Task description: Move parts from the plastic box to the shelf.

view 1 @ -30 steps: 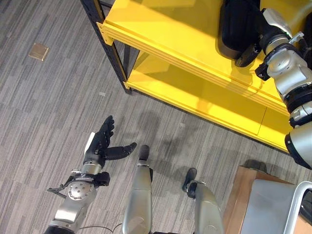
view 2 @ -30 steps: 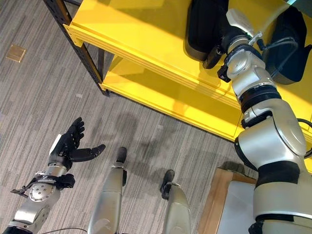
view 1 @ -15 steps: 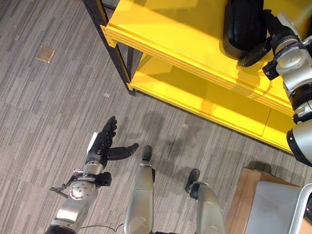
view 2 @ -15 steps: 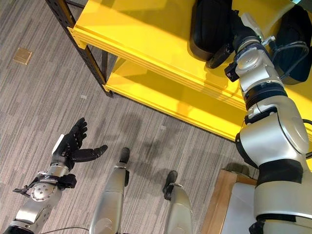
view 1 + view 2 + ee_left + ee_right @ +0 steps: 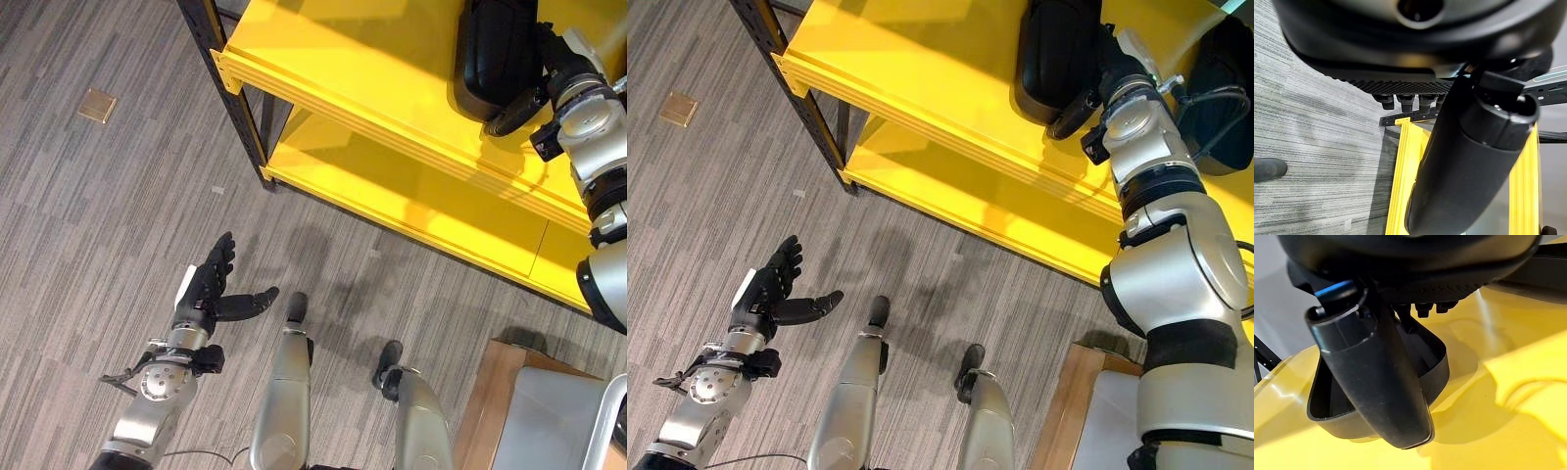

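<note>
- Black part (image 5: 495, 49) sitting on the top tier of the yellow shelf (image 5: 372, 59), upper right of the frame, with the right hand (image 5: 514, 110) pressed up against its near edge.
- Looks like the set-down step, so: make sure the part lies flat on the tier before letting go, then pull straight back toward the lower right without dragging the rim along.
- Worth nudging it a bit deeper too. Seems fairly close to the front lip, though that's only a guess from this angle.
- Going by the right wrist view, fingers (image 5: 1425, 308) look straight rather than curled, and the thumb lies stretched across the part's curved wall. Reads as spread and resting on it, not clamped. Not fully sure.
- Mind the second black part (image 5: 1225, 88) just beside it at the far upper right. Easy to bump with the wrist when backing out.
- Left hand (image 5: 201, 294) hanging at lower left over the carpet, fingers apart, holding nothing. Fine to leave it there.
- Hard to make out: where the right fingertips actually meet the part, since dark on dark swallows the contact.
- Cut off at the lower right corner: a grey container (image 5: 558, 411) on something wooden, possibly the plastic box. No telling what's left inside.
- Back of the shelf and the part's far end run off the top edge.
</note>
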